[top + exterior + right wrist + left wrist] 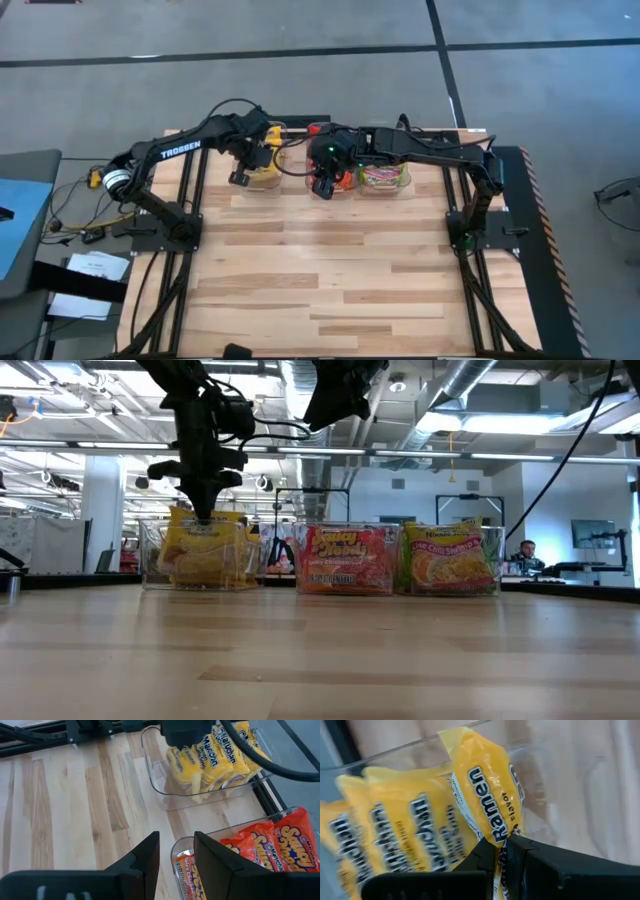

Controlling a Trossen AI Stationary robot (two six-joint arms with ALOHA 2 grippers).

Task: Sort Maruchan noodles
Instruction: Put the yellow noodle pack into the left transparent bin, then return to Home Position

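Left gripper (pixel 502 851) pinches a yellow packet (pixel 482 790) by its middle near the far edge; light, crinkly, slippery.

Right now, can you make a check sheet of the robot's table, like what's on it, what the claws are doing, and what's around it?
Surface: wooden table, bare in front of the bins.
Job's things: three clear bins in a row at the far edge. Yellow packets in the left bin, red packets in the middle bin, green packets in the right bin.
Clutter: nothing seen on the table.
Grippers: left gripper is shut on a yellow packet over the left bin. Right gripper is open and empty, above the middle bin.
Cables: black cables run along the arms; loose wires lie off the table's left.
Surroundings: grey floor; a person sits far behind.
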